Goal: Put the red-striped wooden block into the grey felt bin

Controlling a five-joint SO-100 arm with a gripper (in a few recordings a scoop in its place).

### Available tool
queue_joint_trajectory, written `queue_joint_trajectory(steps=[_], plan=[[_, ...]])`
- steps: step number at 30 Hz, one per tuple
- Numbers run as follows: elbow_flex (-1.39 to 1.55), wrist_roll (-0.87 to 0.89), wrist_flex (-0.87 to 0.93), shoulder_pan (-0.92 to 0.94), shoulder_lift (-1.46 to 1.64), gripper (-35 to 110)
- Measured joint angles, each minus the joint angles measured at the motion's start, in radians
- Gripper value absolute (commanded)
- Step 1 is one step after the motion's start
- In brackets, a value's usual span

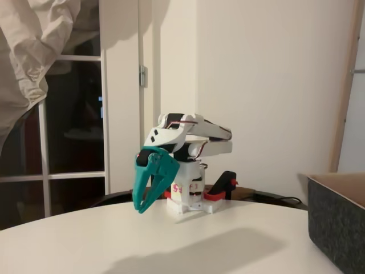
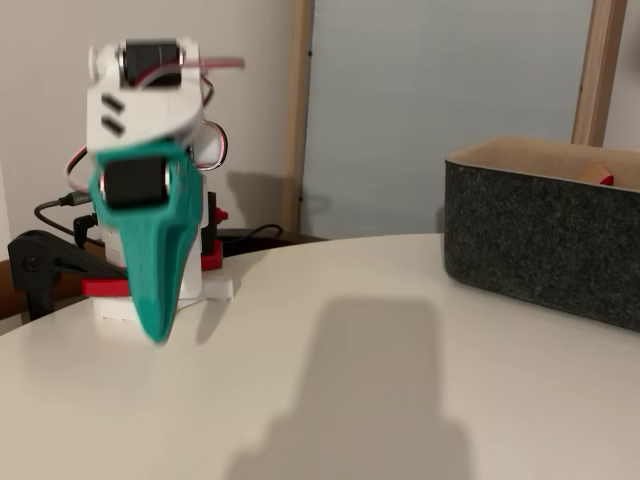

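A: At the folded arm's front, the teal end effector [image 1: 140,206] hangs tip-down just above the white bench [image 1: 171,240], close beside the arm's own base.

B: Is it holding anything?

A: No. In both fixed views the two fingers taper to a point with their tips together and nothing between them. A narrow slit shows higher up between the fingers, but the tips meet.

B: Why is it tucked in like that?

A: My reading is that this is a rest pose: the white upper links [image 1: 194,134] lie folded flat over the base, so the end effector droops by its own mount and reaches toward nothing.

B: And the red-striped wooden block?

A: I believe it sits in the grey felt bin [image 2: 540,245]. A small red sliver [image 2: 606,179] peeks over the bin's rim at the right of a fixed view, against the tan lining. It is too small to confirm the stripes, so I call it likely, not certain.

B: How does that lie relative to the end effector?

A: Well apart. The bin stands at the right edge of the bench in both fixed views, with bare bench between it and the end effector. Judged so, the task looks finished or nearly so.
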Motion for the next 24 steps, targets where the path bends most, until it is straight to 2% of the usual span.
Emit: queue_joint_trajectory(steps=[5, 24], plan=[[0.089, 0.04, -0.018, 0.0, 0.051, 0], [0.092, 0.061, -0.035, -0.054, 0.058, 2]])
